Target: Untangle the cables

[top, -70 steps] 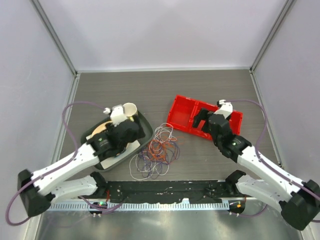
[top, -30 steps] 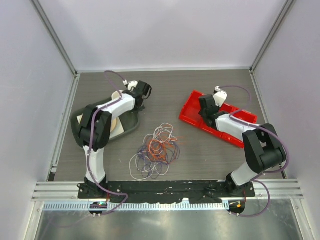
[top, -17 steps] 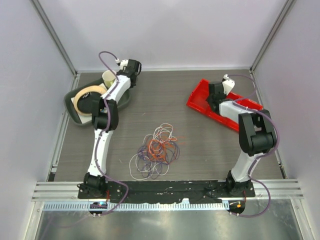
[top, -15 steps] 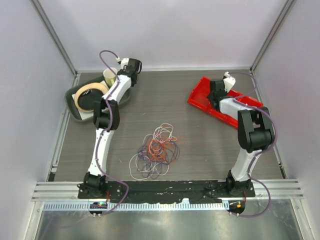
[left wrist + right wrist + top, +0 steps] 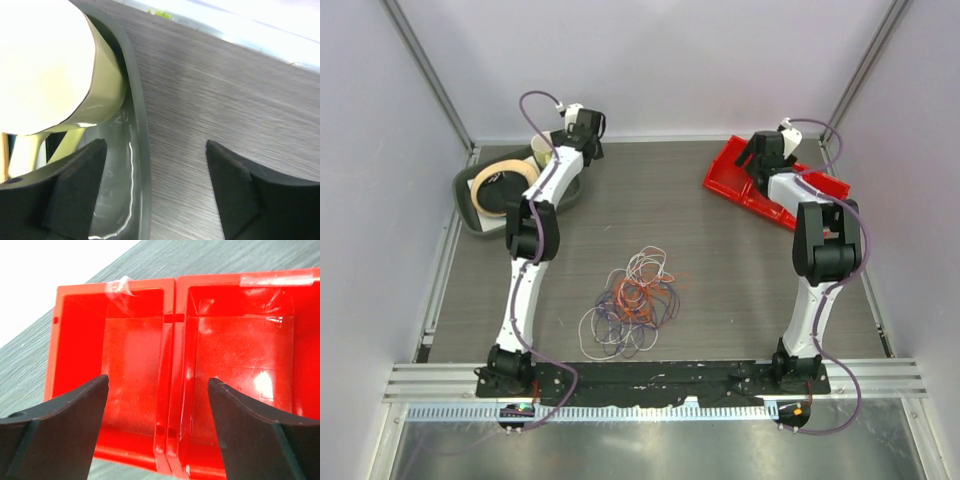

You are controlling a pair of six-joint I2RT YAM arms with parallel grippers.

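dark wood-grain table (image 5: 720, 260) boxed in by pale walls (image 5: 650, 60), with both arms stretched out to the far corners. the left pincer (image 5: 156, 195) is spread wide with nothing between its fingers, hanging over the rim of a grey tray (image 5: 137, 125), and a pale cup (image 5: 45, 65) sits just to its left inside that tray. the right pincer (image 5: 159, 435) is spread just as wide and holds nothing, with the two compartments of a red bin (image 5: 170, 340) directly beneath it. the cables (image 5: 632, 300) lie well behind both pincers, back toward the arm bases and roughly midway between the two arms. they form a loose bunch of orange-red, purple and white loops, touched by neither pincer. as i read it, the untangling proper has not begun, and the step in hand is bringing both pincers back to that bunch. to do it well, each should come down on opposite edges of the tangle rather than its dense middle. one could pin the bulk in place while the other nips a single outlying loop; the white one on the near left side looks freest. the wires are thread-thin, so the fingertips need to meet right at table level. the pull should be slow and outward, or the whole bunch will likely drag along.
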